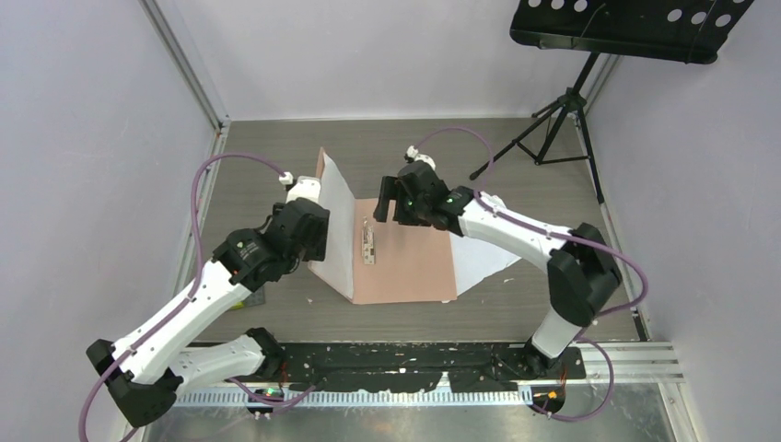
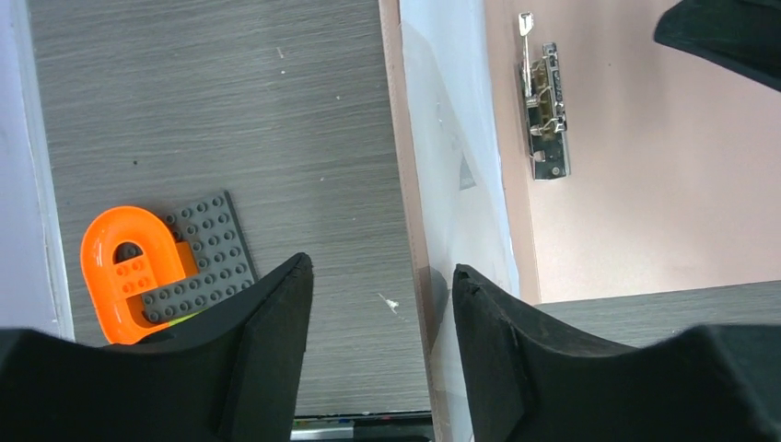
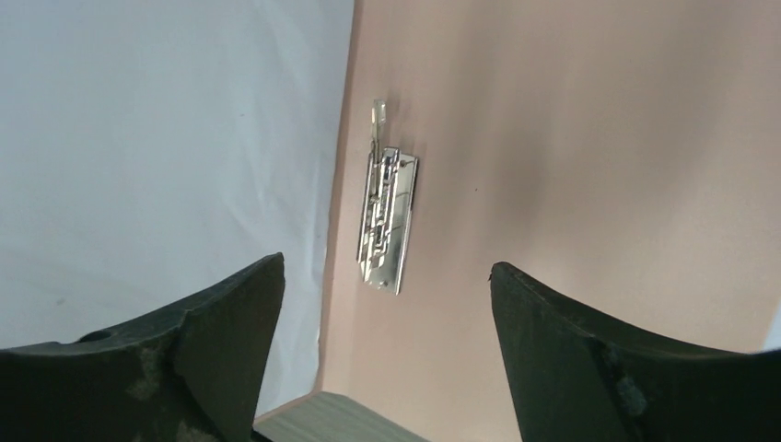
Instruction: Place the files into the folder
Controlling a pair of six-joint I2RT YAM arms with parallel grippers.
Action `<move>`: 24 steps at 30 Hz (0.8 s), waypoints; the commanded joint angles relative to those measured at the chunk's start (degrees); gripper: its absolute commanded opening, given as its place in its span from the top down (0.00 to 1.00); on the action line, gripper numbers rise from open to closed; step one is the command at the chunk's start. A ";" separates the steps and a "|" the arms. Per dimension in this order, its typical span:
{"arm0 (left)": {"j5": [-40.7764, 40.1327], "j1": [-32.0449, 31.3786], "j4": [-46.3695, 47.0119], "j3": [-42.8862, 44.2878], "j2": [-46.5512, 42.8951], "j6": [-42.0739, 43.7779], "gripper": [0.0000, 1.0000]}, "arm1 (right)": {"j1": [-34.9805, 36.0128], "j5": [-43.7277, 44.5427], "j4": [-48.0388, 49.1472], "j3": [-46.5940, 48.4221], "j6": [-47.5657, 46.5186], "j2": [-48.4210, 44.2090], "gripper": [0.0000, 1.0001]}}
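Observation:
The folder lies open in the middle of the table, its salmon-pink back panel [image 1: 410,267] flat. Its cover [image 1: 336,226] stands raised, white inside. A metal clip [image 1: 368,247] sits near the spine. My left gripper [image 1: 318,241] is open around the cover's near edge [image 2: 414,184], which stands between the jaws [image 2: 382,276], close against the right finger [image 2: 488,331]. My right gripper [image 1: 387,210] hovers open and empty over the pink panel [image 3: 571,138], with the clip [image 3: 389,221] below its fingers [image 3: 387,276]. The files [image 1: 483,262] lie white on the table right of the folder, partly under my right arm.
An orange plastic ring [image 2: 120,262] on a grey studded plate [image 2: 212,249] lies left of the folder near the left wall. A music stand [image 1: 626,28] on a tripod [image 1: 553,129] stands at the back right. Enclosure walls close in both sides.

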 commanded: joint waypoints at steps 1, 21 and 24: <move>-0.02 1.28 -1.01 -0.34 -1.42 -0.23 0.39 | 0.27 -0.17 0.40 6.33 -4.36 5.42 0.17; 5.80 11.02 -1.90 4.57 -3.48 3.84 0.20 | 0.28 -0.04 -3.62 10.52 -8.73 13.15 0.38; 8.21 13.81 -1.22 4.81 -3.95 4.91 0.20 | 0.28 -0.23 -3.65 9.87 -8.78 12.76 0.38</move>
